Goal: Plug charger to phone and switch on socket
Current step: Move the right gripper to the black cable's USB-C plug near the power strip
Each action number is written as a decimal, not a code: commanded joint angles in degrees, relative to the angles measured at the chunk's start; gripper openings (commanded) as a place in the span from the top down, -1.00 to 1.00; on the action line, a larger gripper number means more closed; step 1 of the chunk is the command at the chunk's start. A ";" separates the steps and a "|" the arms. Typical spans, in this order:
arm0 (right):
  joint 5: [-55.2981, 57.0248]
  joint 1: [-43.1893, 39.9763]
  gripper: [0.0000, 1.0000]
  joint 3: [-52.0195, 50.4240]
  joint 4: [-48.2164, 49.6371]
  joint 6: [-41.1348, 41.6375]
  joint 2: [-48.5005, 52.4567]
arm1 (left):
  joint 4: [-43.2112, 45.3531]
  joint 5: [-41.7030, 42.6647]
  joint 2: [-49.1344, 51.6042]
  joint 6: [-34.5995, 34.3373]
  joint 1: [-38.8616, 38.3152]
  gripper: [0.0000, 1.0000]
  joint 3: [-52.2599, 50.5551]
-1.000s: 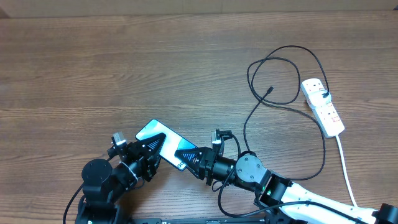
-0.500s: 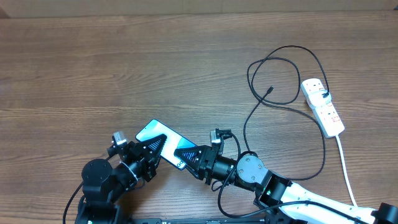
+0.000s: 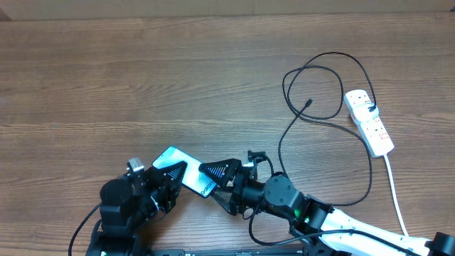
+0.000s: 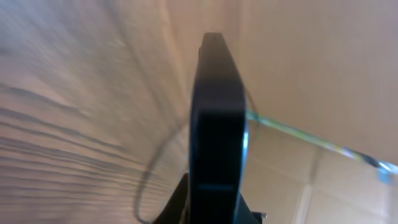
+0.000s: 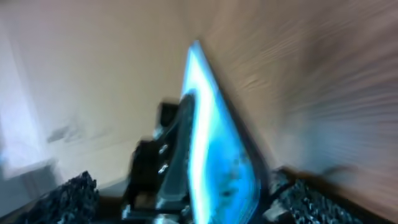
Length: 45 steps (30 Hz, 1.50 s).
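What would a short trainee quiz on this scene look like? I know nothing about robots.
1. True or false: the tip of the charger is plugged into the phone.
2. Which jaws are shut on the phone? A left jaws, B right jaws, C both.
3. Fill in: the charger's far end runs to the white ___.
Key: 1 false, the tip lies loose on the table; 2 A, the right jaws stand open; 3 socket.

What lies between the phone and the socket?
The right end effector beside the phone, then the charger cable's loops over bare table before the socket; overhead view shows it.
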 commanded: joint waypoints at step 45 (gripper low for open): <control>16.22 -48.13 -0.11 38.45 -45.53 -62.97 35.98 | 38.23 30.47 38.84 3.76 -0.44 0.92 0.13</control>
